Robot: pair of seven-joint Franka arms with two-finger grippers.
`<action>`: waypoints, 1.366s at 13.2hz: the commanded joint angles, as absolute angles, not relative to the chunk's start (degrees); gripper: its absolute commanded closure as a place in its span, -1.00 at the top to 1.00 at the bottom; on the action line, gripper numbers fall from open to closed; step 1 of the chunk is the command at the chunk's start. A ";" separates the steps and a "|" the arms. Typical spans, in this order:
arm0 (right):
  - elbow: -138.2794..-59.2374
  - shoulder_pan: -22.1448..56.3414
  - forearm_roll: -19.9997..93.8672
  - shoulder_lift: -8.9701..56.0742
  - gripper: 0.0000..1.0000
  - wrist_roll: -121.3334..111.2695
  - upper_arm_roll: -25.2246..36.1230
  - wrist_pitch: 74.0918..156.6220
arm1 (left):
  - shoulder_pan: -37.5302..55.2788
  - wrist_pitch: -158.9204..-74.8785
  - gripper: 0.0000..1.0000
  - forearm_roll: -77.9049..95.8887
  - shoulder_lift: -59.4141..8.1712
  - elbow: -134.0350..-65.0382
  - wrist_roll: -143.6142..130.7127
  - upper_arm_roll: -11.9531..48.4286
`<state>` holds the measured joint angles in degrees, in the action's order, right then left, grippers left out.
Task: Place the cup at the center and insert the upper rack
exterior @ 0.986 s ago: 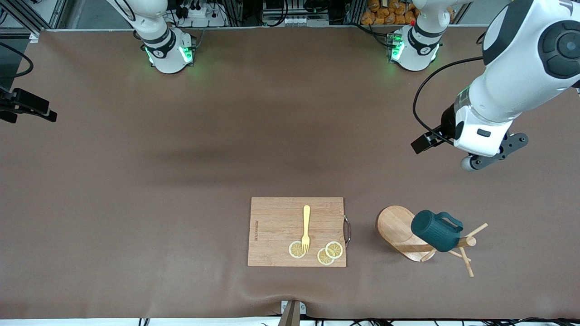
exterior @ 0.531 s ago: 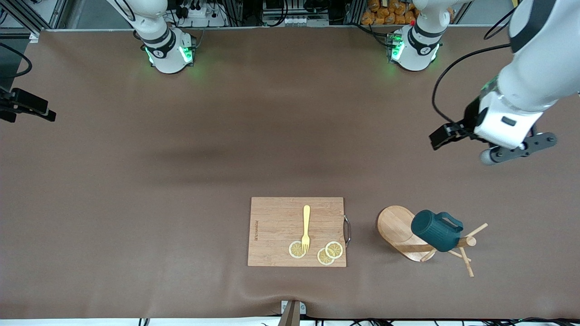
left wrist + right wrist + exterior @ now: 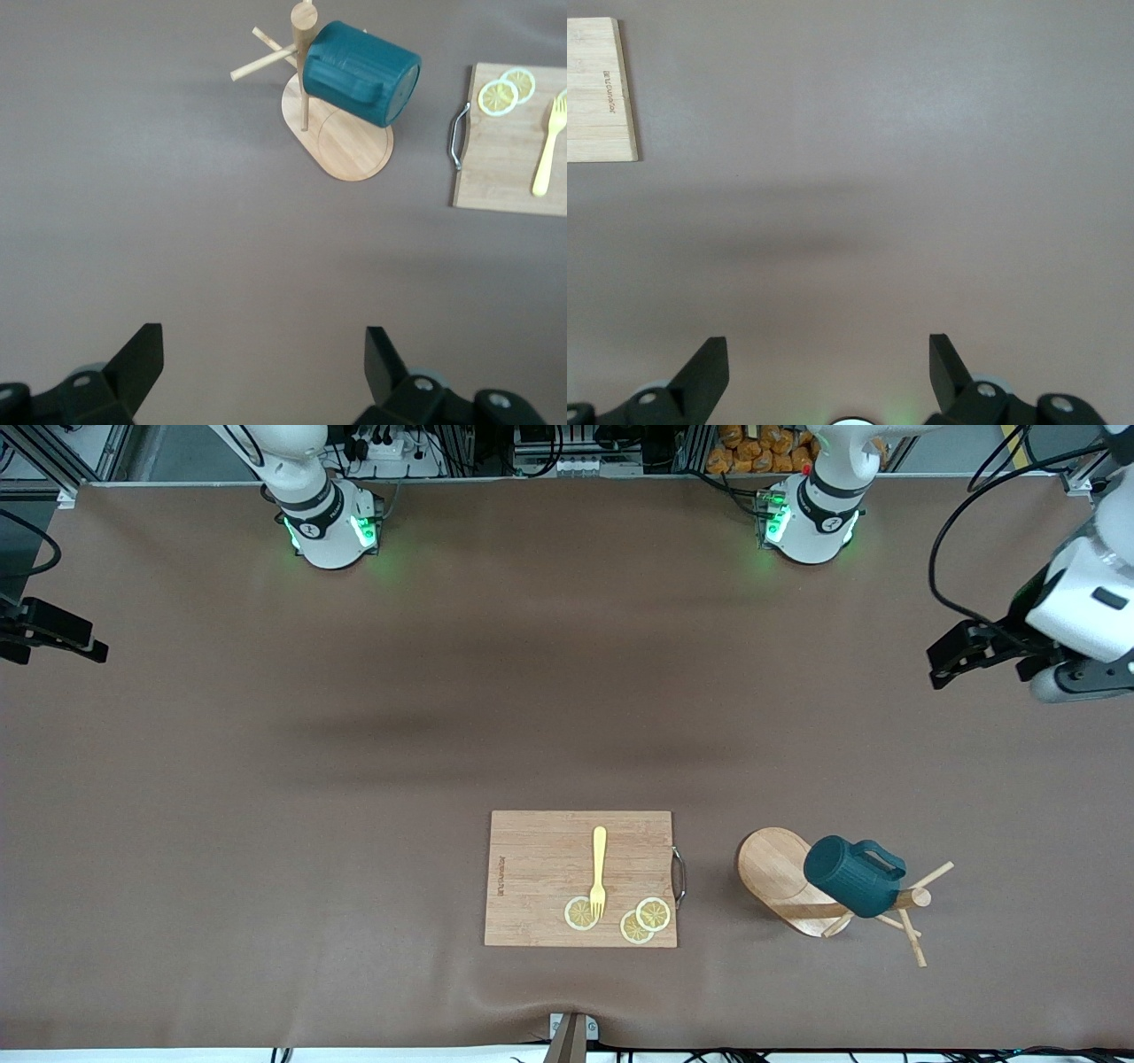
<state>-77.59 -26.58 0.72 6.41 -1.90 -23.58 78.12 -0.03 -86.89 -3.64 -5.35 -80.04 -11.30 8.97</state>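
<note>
The cup (image 3: 852,879), dark teal and ribbed, hangs tilted on a peg of the upper rack (image 3: 772,865), a light wooden mug tree with an oval base. The rack stands toward the left arm's end of the table, close to the front camera. In the left wrist view the cup (image 3: 359,73) sits against the rack's post (image 3: 304,35) over the oval base (image 3: 345,150). My left gripper (image 3: 263,367) is open and empty, up over bare table well away from the rack. My right gripper (image 3: 828,372) is open and empty, high over bare table by its own base.
A rectangular wooden cutting board (image 3: 540,877) lies beside the rack toward the table's middle. It carries a yellow fork (image 3: 599,872) and lemon slices (image 3: 645,919), with a metal handle (image 3: 679,877) on the rack's side. My right gripper (image 3: 53,636) juts in at the right arm's end.
The left arm's hand has swung outward toward the left arm's end of the table, away from the rack and cup. Cup, rack and right arm have not moved.
</note>
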 commanded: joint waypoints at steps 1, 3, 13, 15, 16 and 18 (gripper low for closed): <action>-78.05 -28.21 1.67 5.27 1.00 -2.55 -24.43 77.70 | 1.05 -87.27 1.00 -2.02 -0.81 -85.33 -8.35 5.72; -78.05 -28.21 1.67 5.27 1.00 -2.64 -24.43 77.70 | 0.97 -88.50 1.00 -2.11 0.87 -86.74 -7.91 4.92; -78.05 -28.30 1.67 5.27 1.00 -2.64 -24.52 77.70 | -2.19 -89.65 1.00 0.25 1.49 -89.20 -9.05 5.01; -78.05 -28.21 1.67 5.27 1.00 -3.08 -24.52 77.70 | -2.46 -91.65 1.00 0.61 4.64 -94.01 -9.93 5.01; -78.05 -28.30 1.76 5.36 1.00 -3.08 -24.52 77.78 | -2.46 -93.24 1.00 0.62 5.88 -95.96 -10.45 5.10; -78.05 -28.30 1.67 5.36 1.00 -3.43 -24.52 78.04 | -2.55 -93.25 1.00 0.62 5.98 -96.07 -10.55 5.01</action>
